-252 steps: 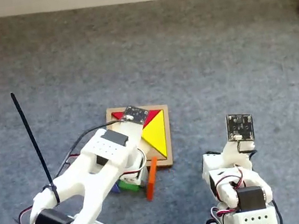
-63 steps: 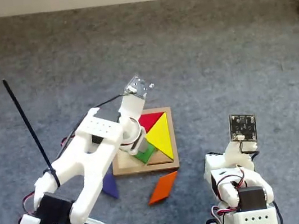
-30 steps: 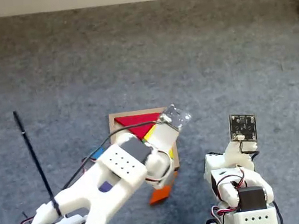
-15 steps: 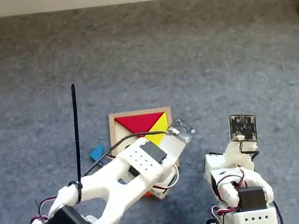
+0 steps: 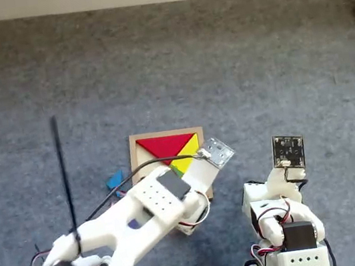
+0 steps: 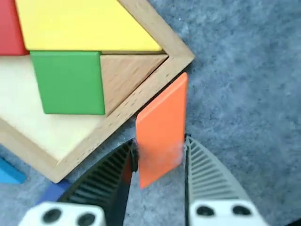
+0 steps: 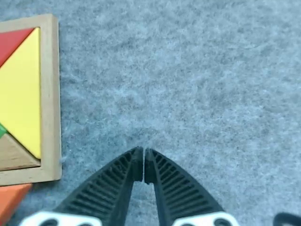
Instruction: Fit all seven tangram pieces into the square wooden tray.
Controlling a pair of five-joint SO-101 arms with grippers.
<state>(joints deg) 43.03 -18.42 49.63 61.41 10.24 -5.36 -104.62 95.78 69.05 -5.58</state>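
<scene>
- Left wrist view: the left hand [image 6: 160, 148] is clenched on the orange piece [image 6: 162, 127], one finger pressed against each long side.
- The orange piece is a flat slanted slab with a glossy face. It sits outside the tray [image 6: 155, 89], just beside the rim at the near right corner.
- The tray is pale wood with a raised rim and lies on the grey carpet surface [image 5: 254, 60], under the left arm's wrist.
- In the tray, a red triangle [image 5: 162, 145] fills the far side and a yellow triangle [image 6: 89, 23] the right side.
- A green square [image 6: 70, 82] sits against the yellow triangle, with a tan triangle [image 6: 127, 77] beside it in the corner.
- Bare tray floor shows beside the square.
- A blue piece [image 5: 114, 181] lies on the carpet just left of the tray, and a purple piece [image 6: 54, 190] lies near the tray's near edge.
- The right hand [image 7: 143, 165] is clenched on nothing, over carpet to the right of the tray.
</scene>
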